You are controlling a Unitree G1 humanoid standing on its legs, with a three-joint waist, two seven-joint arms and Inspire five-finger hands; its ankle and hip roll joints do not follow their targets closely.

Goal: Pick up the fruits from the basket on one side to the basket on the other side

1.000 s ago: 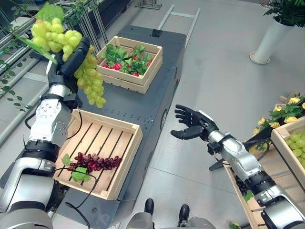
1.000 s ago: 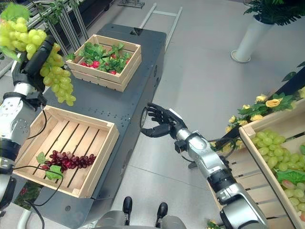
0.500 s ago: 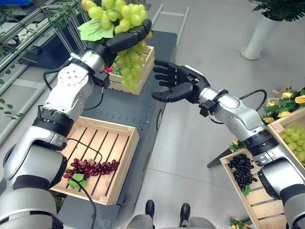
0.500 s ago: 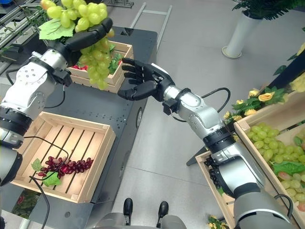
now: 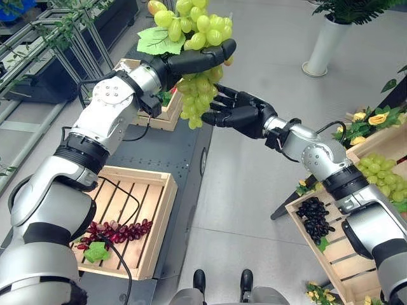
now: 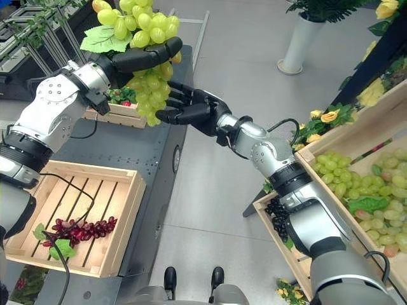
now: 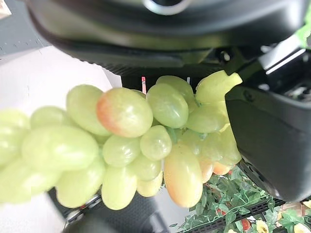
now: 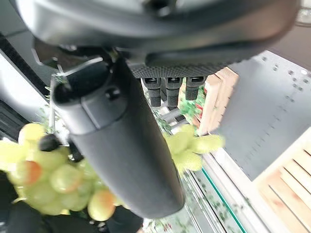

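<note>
You've got the dark cart (image 5: 184, 149) running near-to-far on the left, w/ two wooden crates on it. The near-left crate (image 5: 152, 238) holds one red grape bunch (image 5: 117, 230) w/ a leaf, lying toward its near-left part. The far crate (image 5: 166, 115) w/ red fruit and green leaves sits mostly behind the left arm. On the right you see stacked crates: the upper right crate (image 6: 356, 159) has green grapes in it, the lower right crate (image 5: 331, 254) a dark grape bunch (image 5: 315, 218). A white planter (image 5: 320, 41) stands far right on the floor. The task item, the green grape bunch (image 5: 197, 44), is up in the air over the cart's far end, between both hands. Your left hand (image 5: 194, 62) has fingers curled over the bunch's upper part, gripping it; the lower grapes hang down below the fingers. Your right hand (image 5: 238, 114) is just right of the hanging part, fingers spread and loosely bent toward the grapes, fingertips touching or nearly touching them, can't tell which. It isn't closed round anything.
</note>
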